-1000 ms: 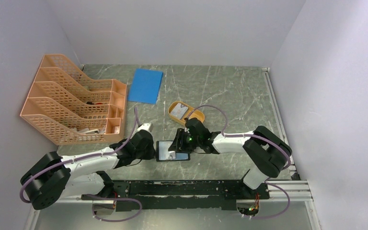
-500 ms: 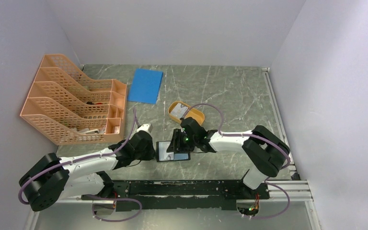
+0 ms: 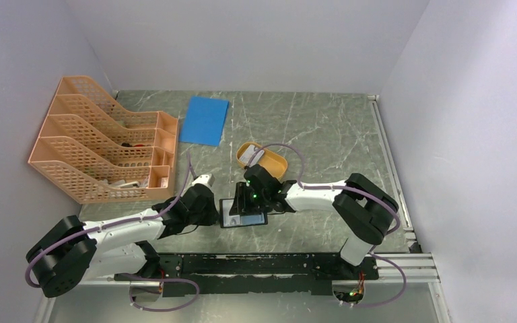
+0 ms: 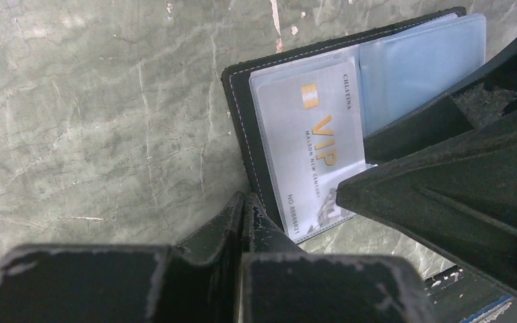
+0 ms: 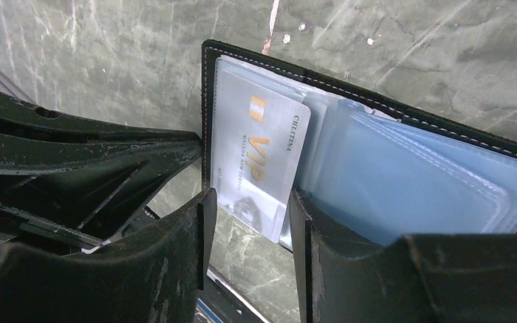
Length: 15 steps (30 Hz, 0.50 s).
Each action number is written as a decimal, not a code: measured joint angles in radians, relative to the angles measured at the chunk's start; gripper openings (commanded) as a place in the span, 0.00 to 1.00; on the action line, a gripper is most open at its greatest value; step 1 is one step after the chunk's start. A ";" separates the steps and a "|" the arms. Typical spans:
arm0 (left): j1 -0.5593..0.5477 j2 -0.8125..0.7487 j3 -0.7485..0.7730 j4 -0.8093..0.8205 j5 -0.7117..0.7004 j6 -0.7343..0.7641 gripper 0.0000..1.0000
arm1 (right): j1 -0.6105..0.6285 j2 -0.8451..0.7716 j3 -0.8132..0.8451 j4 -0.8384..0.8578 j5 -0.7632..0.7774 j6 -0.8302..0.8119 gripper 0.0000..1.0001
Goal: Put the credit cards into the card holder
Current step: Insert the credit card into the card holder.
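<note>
Card holder [image 3: 243, 212] lay open flat, long axis across the table. My right gripper [image 5: 246, 222], slightly parted, straddled the card [image 5: 256, 158]; left gripper [image 4: 242, 208] pinched the holder's edge.

light: even, soft, casting faint shadows | glare: sheening on the card holder [image 5: 410, 175] pockets beside the right gripper [image 5: 246, 222] | blur: near fingers [image 4: 195, 282] softening
</note>
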 measured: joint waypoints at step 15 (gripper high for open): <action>0.000 -0.023 -0.002 -0.026 -0.007 0.000 0.05 | 0.031 -0.035 0.043 -0.120 0.107 -0.050 0.55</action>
